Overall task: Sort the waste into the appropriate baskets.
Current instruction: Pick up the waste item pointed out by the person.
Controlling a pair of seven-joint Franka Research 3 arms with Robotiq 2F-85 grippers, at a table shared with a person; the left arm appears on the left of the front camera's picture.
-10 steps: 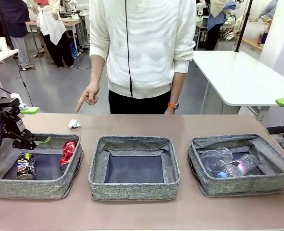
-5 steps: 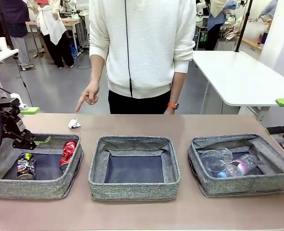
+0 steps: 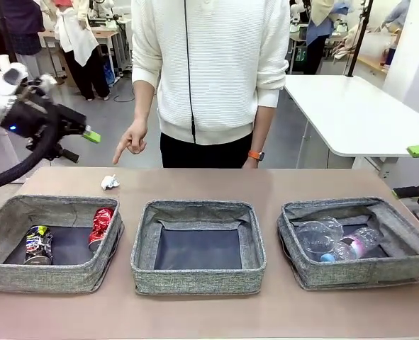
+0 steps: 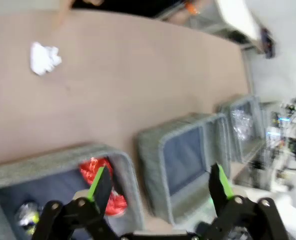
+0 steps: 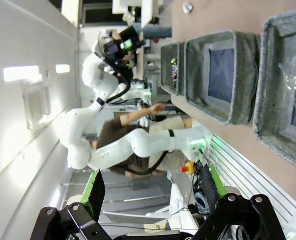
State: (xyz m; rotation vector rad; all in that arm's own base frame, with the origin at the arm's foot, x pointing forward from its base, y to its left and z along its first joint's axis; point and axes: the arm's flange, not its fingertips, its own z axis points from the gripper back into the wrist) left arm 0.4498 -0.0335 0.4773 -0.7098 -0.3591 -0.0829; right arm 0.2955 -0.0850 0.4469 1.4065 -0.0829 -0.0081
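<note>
**A:** What does the front view show, and what step is in hand?

**B:** Three grey baskets sit in a row. The left basket (image 3: 14,212) holds a black printed can (image 3: 38,244) and a crushed red can (image 3: 101,227). The middle basket (image 3: 198,283) holds nothing. The right basket (image 3: 408,244) holds a clear cup (image 3: 315,234) and a clear bottle (image 3: 361,242) with a pink label. One piece remains: a crumpled paper ball (image 3: 109,182) on the table (image 3: 209,180), at about eleven o'clock from the middle basket. The person's hand (image 3: 130,140) points down toward it. The left gripper (image 3: 81,138) hangs high, at ten o'clock from the ball, jaws wide and holding nothing. My judgement: the paper is next, and the move calls for lowering over the ball, closing on it, then carrying it to the middle basket.

**A:** And the left wrist view?

**B:** Blurred. The left gripper's green-padded fingers (image 4: 98,182) stand wide apart, with the red can below them and the paper ball far off at ten o'clock. It confirms the empty jaws, which the front view shows less plainly.

**A:** The right wrist view?

**B:** Rolled sideways. The right gripper (image 5: 153,192) is wide open, empty, off the table's side; the baskets lie at two o'clock.
</note>
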